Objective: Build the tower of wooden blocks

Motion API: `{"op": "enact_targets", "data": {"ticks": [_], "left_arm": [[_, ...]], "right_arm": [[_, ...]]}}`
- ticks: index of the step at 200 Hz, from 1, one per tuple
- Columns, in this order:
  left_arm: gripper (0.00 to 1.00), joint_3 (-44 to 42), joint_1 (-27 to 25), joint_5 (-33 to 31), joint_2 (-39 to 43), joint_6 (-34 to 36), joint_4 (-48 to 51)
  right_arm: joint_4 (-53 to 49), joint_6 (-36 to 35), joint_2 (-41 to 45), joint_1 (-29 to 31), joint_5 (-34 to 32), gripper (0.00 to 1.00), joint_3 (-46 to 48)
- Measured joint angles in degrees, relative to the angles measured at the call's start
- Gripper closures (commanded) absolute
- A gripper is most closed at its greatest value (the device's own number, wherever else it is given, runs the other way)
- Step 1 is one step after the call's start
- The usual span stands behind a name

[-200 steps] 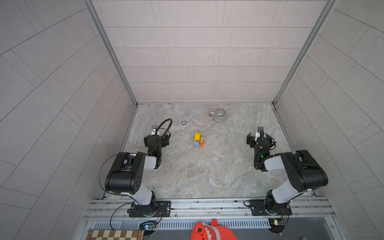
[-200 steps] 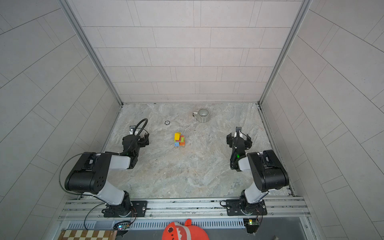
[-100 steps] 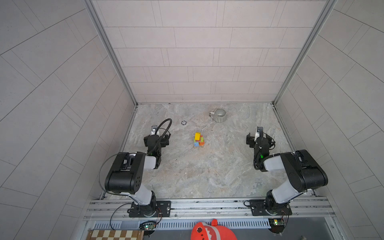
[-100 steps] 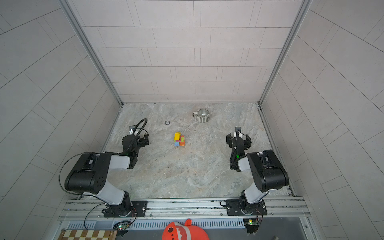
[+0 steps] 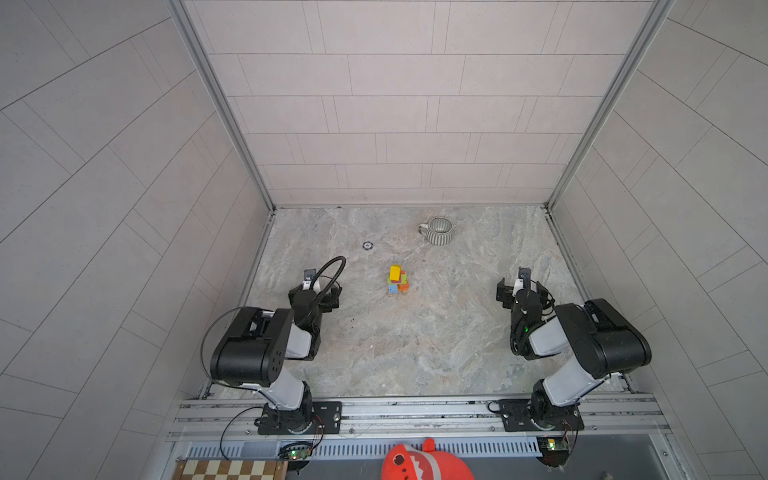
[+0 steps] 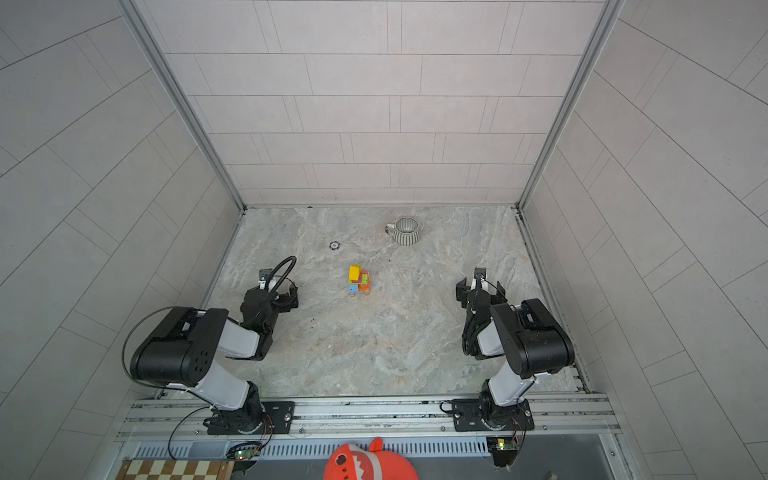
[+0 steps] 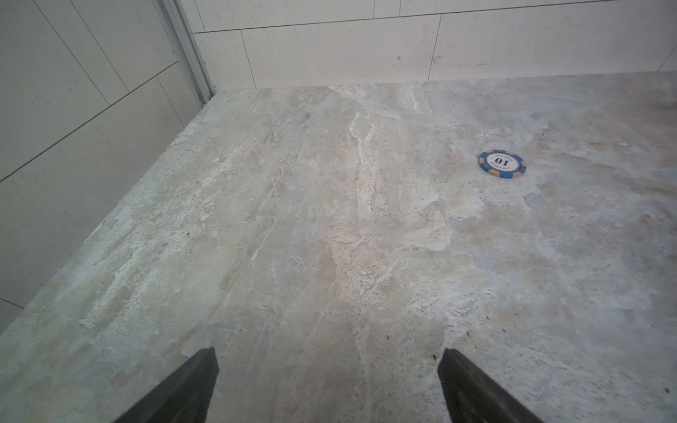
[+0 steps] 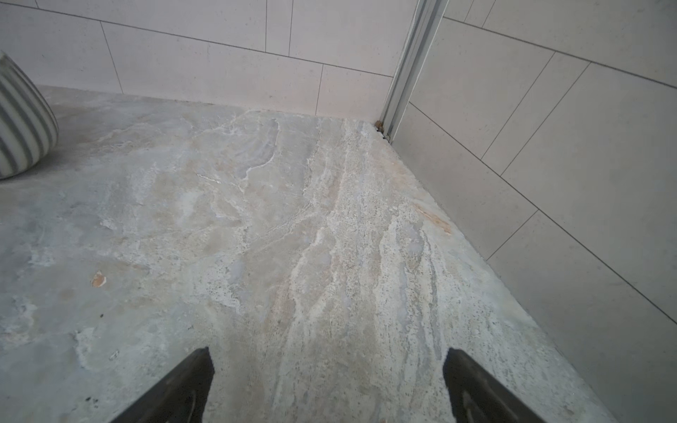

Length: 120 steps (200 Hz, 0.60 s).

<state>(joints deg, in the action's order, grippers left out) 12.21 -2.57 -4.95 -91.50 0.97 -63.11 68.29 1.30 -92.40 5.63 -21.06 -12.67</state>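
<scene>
Both top views: left tool (image 5: 314, 292) and right tool (image 5: 519, 289) released, jaws wide, empty, near the marbled surface (image 5: 415, 353). Wood block tower (image 5: 397, 280), yellow brick uppermost, stands btwn the tools, well apart from each. Striped mug (image 5: 438, 230) lies beyond the tower, nearer the right tool. Left wrist: tool fingers (image 7: 183, 392) spread; poker chip (image 7: 502, 164) ahead, off to one side. Right wrist: fingers (image 8: 476, 388) spread; mug edge ahead, at frame margin.
</scene>
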Motion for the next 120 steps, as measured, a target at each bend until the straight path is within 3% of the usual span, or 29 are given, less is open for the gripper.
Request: {"op": "enact_targets", "data": {"ticks": [23, 45, 85, 120], "left_arm": [[0.0, 7.98, 0.22, -0.44, 0.02, -0.39, 7.56], [0.0, 11.15, 0.76, -0.22, 0.66, -0.59, 8.15], [0.0, 10.62, 1.6, 1.27, 0.63, -0.94, 10.14], [0.0, 0.68, 2.27, 3.89, -0.02, -0.98, -1.64]], "right_arm": [[-4.68, 0.02, 0.35, 0.0, 0.02, 0.01, -5.66], [-6.64, 0.09, 0.66, 0.0, 0.04, 0.01, -7.63], [-8.76, 0.2, 0.66, -0.04, 0.11, 0.01, -7.15], [1.81, -0.37, -0.22, -0.04, 2.78, 0.01, 0.81]]}}
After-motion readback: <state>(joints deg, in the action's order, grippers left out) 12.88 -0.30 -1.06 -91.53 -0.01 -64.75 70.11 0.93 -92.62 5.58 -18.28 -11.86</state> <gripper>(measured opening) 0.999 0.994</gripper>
